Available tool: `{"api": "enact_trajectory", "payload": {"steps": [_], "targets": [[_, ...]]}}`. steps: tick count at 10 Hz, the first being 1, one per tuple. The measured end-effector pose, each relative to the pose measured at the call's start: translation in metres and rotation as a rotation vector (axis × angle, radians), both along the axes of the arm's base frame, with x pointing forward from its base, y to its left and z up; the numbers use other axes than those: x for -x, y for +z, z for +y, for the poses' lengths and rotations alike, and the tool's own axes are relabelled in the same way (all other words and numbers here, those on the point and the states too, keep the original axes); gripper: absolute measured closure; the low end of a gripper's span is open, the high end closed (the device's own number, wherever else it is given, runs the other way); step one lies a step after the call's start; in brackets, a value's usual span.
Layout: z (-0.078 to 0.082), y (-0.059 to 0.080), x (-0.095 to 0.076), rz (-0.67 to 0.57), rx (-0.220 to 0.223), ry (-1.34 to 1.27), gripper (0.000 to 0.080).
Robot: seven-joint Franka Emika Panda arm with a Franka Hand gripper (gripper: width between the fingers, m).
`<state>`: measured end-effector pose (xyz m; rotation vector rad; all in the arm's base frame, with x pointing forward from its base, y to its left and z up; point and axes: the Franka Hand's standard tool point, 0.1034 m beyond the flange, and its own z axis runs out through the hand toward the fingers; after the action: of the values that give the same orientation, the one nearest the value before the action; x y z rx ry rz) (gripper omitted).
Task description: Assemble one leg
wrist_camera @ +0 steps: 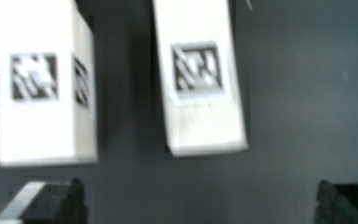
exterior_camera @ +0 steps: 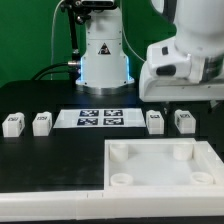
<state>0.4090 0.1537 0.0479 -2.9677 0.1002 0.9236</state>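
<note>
Two fingers spread wide, nothing held: approach for the leg pick.

The end effector (wrist_camera: pixel 202 203) is fully open and empty, its fingertips (wrist_camera: pixel 51 200) clear of every part. The leg (wrist_camera: pixel 202 78) lies flat on the dark tabletop (wrist_camera: pixel 131 180), lined up between the fingers. A neighbouring leg (wrist_camera: pixel 43 85) lies just beside it. In the exterior view this pair sits on the exterior view's right. Two spare legs (exterior_camera: pixel 41 122) lie to the left of the marker board (exterior_camera: pixel 100 118) there, and the socketed panel (exterior_camera: pixel 160 190) lies nearer the camera. Judged step: pre-grasp. The next move calls for a straight descent, closing across the leg's narrow sides without disturbing its neighbour.
</note>
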Motion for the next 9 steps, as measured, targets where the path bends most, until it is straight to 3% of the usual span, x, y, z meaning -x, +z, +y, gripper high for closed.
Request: {"api": "enact_trajectory", "payload": {"steps": [3,5,6,9], "targets": [[0.004,-0.003,-0.004,0.235,-0.014,0.034,0.0151],[0.009,-0.008,-0.006,0.234,-0.011,0.029,0.0151],[0.018,-0.011,-0.001,0.232,-0.009,0.034,0.0151],[0.02,-0.036,0.024,0.217,-0.008,0.031,0.0151]]}}
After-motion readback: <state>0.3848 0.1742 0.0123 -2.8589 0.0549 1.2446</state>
